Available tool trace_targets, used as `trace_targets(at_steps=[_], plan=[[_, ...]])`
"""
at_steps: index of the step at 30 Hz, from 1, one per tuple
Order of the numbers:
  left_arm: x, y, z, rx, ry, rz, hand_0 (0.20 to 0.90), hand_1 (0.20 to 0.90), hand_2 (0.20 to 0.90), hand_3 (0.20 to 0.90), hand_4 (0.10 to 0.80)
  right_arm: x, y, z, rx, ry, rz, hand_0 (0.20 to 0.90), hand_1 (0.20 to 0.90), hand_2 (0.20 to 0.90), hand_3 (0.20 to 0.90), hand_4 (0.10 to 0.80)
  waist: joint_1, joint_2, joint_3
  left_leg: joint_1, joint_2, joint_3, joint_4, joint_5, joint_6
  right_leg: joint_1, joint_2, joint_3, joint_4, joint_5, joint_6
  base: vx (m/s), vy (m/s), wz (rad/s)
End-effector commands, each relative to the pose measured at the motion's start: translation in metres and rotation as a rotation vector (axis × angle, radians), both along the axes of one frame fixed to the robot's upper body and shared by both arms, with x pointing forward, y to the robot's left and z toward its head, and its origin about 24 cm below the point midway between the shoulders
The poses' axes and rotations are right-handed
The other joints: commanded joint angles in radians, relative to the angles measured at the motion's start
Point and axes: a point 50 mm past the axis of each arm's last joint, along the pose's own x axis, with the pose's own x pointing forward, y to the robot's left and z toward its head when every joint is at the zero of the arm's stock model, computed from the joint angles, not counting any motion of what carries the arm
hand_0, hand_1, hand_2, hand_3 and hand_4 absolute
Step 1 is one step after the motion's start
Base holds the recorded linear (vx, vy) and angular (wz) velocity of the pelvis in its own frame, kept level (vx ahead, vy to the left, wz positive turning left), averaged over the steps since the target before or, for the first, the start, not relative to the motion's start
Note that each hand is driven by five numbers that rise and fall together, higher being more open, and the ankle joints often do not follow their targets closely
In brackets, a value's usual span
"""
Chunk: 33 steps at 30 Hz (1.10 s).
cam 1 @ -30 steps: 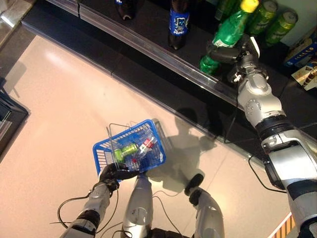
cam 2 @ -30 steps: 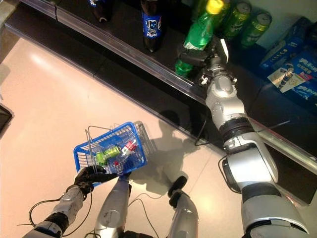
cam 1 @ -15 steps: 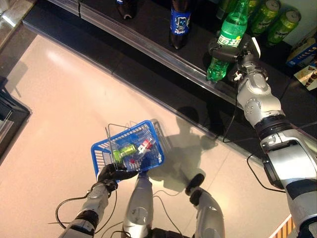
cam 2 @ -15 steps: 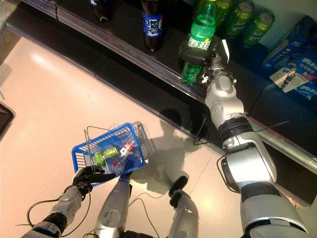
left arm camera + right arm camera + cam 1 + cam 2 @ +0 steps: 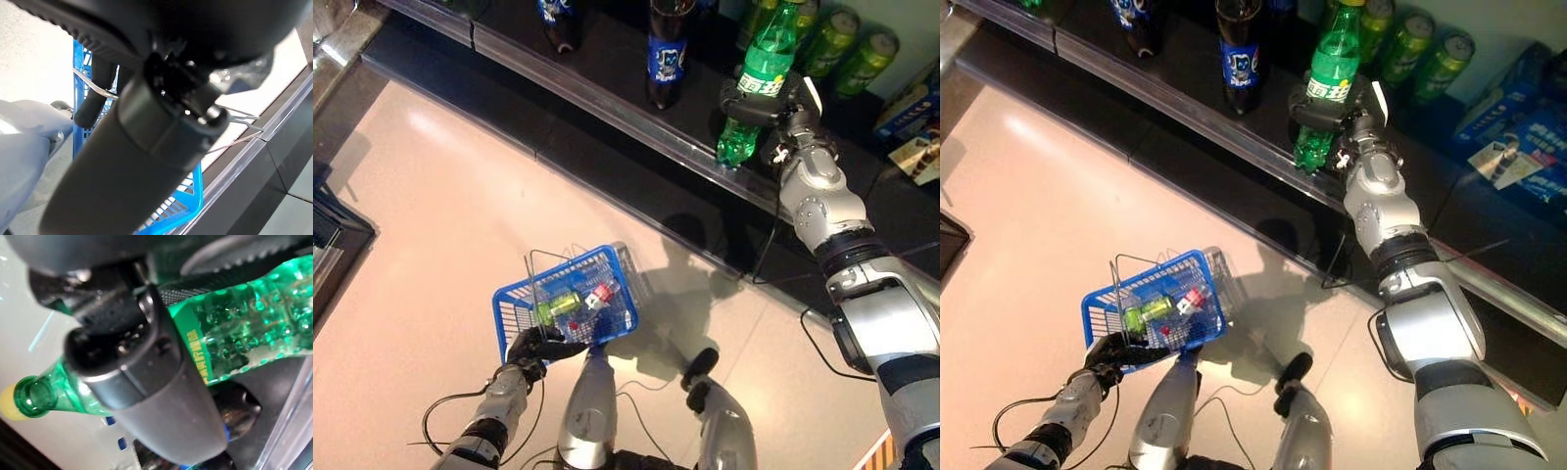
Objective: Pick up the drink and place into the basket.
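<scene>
A green soda bottle [image 5: 759, 78] with a yellow cap stands nearly upright above the front edge of the dark shelf [image 5: 607, 98]. My right hand [image 5: 781, 116] is shut round its middle. The right wrist view shows the thumb [image 5: 146, 382] lying across the bottle [image 5: 239, 338]. Low down near my body hangs a blue wire basket [image 5: 512, 318], and my left hand [image 5: 536, 345] is shut on its metal handle [image 5: 95, 89]. Inside the basket lie a green can [image 5: 558, 304] and a red and white item [image 5: 600, 292].
Dark cola bottles [image 5: 666, 49] stand on the shelf to the left of the held bottle. Green cans [image 5: 847, 44] and blue boxes [image 5: 906, 103] are behind it and to the right. A clear rail [image 5: 636, 122] runs along the shelf front. Pale floor [image 5: 431, 215] lies below.
The green bottle has swung from a strong tilt to nearly upright in my right hand, staying above the shelf's front edge. The basket stays held in my left hand.
</scene>
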Motion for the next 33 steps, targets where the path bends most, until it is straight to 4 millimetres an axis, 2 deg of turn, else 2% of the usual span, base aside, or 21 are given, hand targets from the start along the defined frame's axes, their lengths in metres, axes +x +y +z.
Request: trace_targets(at_steps=[1,5,8,15,20,23,25,27,33], plan=[[-0.025,0.039,0.008,0.128,-0.044,-0.026,0.300,0.300,0.300,0.200,0.100,-0.031,0.013,0.080,-0.042,-0.420,0.119,0.300,0.300,0.300,0.200,0.100,0.028,0.015,-0.163,0.001,-0.002,0.023,-0.065,0.030,0.007,0.122,-0.045,-0.052,-0.119,0.017,0.077,0.075,-0.033,0.06],[-0.038,0.043,0.001,0.141,-0.005,-0.018,0.300,0.300,0.300,0.200,0.100,-0.036,0.018,0.059,-0.048,-0.391,0.155,0.300,0.300,0.300,0.200,0.100,0.023,-0.012,-0.245,0.062,0.005,0.044,-0.148,0.058,0.002,0.173,-0.030,-0.057,-0.179,0.040,0.088,0.087,-0.017,0.05],[-0.042,0.045,-0.001,0.139,0.005,-0.005,0.300,0.300,0.300,0.200,0.100,-0.039,0.021,0.049,-0.049,-0.378,0.177,0.300,0.300,0.300,0.200,0.100,0.018,-0.021,-0.278,0.082,0.007,0.054,-0.166,0.060,0.001,0.193,-0.024,-0.057,-0.201,0.047,0.092,0.069,0.011,0.09],[-0.051,0.045,-0.007,0.108,0.012,0.078,0.300,0.300,0.300,0.200,0.100,-0.056,0.040,0.005,-0.077,-0.330,0.285,0.300,0.300,0.300,0.200,0.100,-0.007,-0.048,-0.415,0.125,0.009,0.085,-0.184,0.053,0.004,0.245,-0.017,-0.061,-0.249,0.066,0.103,0.071,0.020,0.09],[-0.047,0.046,-0.002,0.065,-0.043,0.135,0.300,0.300,0.300,0.200,0.100,-0.067,0.057,-0.010,-0.067,-0.331,0.354,0.300,0.300,0.300,0.200,0.100,-0.010,-0.049,-0.457,0.154,0.010,0.093,-0.184,0.043,0.008,0.267,-0.016,-0.059,-0.249,0.060,0.102,0.028,-0.006,0.00],[-0.046,0.046,-0.001,0.060,-0.052,0.140,0.300,0.300,0.300,0.200,0.100,-0.068,0.058,-0.011,-0.066,-0.331,0.358,0.300,0.300,0.300,0.200,0.100,-0.011,-0.048,-0.459,0.156,0.010,0.094,-0.184,0.043,0.009,0.269,-0.016,-0.059,-0.249,0.060,0.102,0.004,-0.004,0.01],[-0.035,0.041,0.006,0.008,-0.120,0.154,0.300,0.300,0.300,0.200,0.100,-0.072,0.067,-0.019,-0.064,-0.327,0.374,0.300,0.300,0.300,0.200,0.100,-0.006,-0.044,-0.470,0.168,0.012,0.095,-0.184,0.042,0.012,0.289,-0.012,-0.069,-0.249,0.055,0.097,0.016,-0.018,0.05],[-0.033,0.039,0.008,-0.013,-0.143,0.156,0.300,0.300,0.300,0.200,0.100,-0.073,0.068,-0.021,-0.064,-0.327,0.377,0.300,0.300,0.300,0.200,0.100,-0.003,-0.043,-0.472,0.172,0.012,0.092,-0.184,0.041,0.013,0.296,-0.011,-0.074,-0.249,0.053,0.096,0.008,-0.014,0.19],[-0.012,0.027,0.032,-0.127,-0.310,0.133,0.300,0.300,0.300,0.200,0.100,-0.076,0.072,-0.027,-0.045,-0.313,0.387,0.300,0.300,0.300,0.200,0.100,0.028,-0.046,-0.484,0.182,0.009,0.061,-0.184,0.041,0.016,0.333,-0.005,-0.103,-0.241,0.039,0.093,0.005,-0.010,0.22]])
